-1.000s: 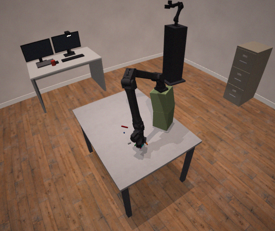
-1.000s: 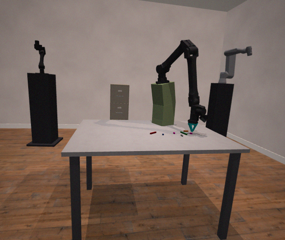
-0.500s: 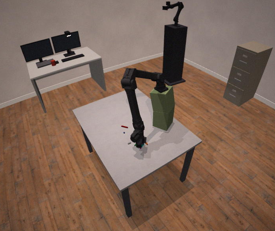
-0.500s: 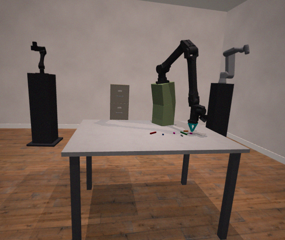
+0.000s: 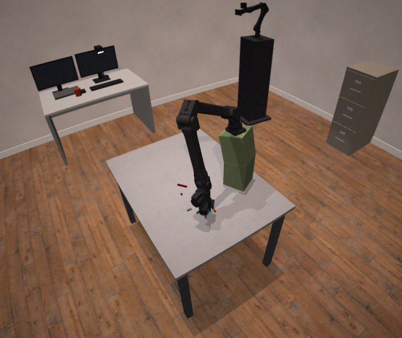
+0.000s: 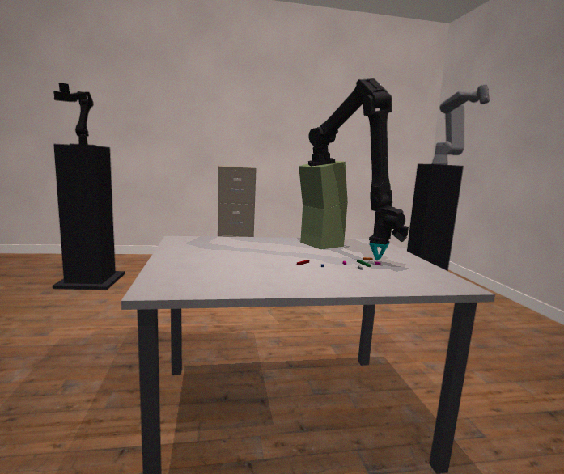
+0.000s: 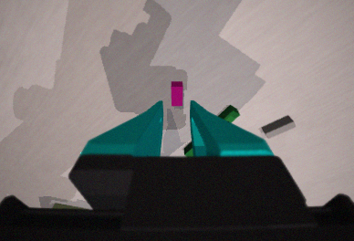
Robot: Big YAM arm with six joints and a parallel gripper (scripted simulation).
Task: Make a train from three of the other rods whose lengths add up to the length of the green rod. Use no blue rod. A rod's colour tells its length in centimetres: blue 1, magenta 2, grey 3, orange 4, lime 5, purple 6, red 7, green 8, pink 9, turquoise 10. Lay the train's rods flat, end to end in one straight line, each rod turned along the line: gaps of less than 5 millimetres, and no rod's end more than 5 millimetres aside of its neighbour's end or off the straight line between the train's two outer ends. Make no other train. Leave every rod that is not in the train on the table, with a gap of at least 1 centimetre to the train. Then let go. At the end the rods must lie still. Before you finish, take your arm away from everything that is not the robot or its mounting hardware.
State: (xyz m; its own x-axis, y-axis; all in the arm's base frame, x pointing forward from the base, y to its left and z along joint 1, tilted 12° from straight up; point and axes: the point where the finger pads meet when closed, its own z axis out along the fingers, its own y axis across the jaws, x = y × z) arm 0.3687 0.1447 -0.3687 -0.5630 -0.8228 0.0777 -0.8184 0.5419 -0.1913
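My gripper (image 5: 207, 211) (image 6: 377, 259) (image 7: 176, 107) points down with its teal fingertips a little apart, nothing between them. One magenta rod (image 5: 205, 216) (image 6: 378, 263) (image 7: 177, 94) lies on the table just beyond the tips, in line with the gap. The green rod (image 5: 198, 211) (image 6: 363, 263) (image 7: 230, 113) lies beside it, partly behind a finger in the wrist view. A grey rod (image 5: 189, 209) (image 6: 359, 267) (image 7: 278, 127) lies past the green one. An orange rod (image 5: 214, 209) (image 6: 367, 259) lies nearby. Another magenta rod (image 6: 344, 263) is hidden in the top view.
A red rod (image 5: 181, 185) (image 6: 303, 262) and a small blue rod (image 5: 181, 194) (image 6: 322, 265) lie apart from the others on the table (image 5: 150, 203) (image 6: 231, 285). The green pedestal (image 5: 238, 160) (image 6: 323, 206) under the arm stands on the table.
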